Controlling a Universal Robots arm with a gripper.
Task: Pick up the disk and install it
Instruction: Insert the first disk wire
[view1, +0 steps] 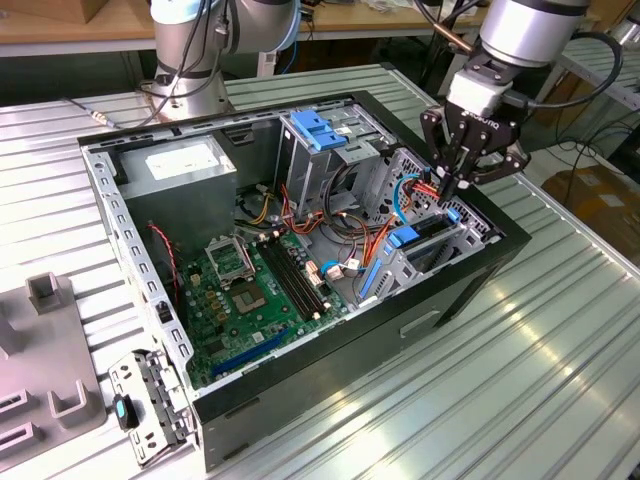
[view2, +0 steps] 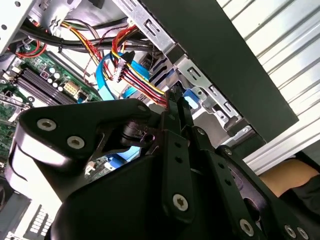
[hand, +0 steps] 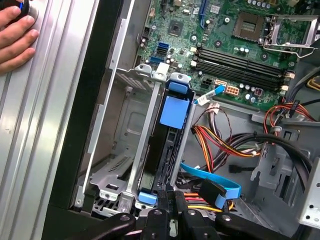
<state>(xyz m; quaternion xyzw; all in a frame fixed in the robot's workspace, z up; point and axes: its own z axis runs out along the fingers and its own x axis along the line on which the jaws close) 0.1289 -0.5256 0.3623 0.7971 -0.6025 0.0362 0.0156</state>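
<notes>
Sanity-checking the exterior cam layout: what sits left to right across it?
Grey plastic fixture → loose metal bracket → power-supply box → motherboard → drive cage with blue cap → gripper at the bay, holding a cable connector.

- No readable text anywhere.
- White sticker (view1: 181, 160) on the grey power-supply box (view1: 196, 190): print too small to read.
- Pale lettering on the black body of the gripper (view1: 451, 190): too small to make out.
- Fine white markings on the green motherboard (hand: 235, 45): illegible.
</notes>
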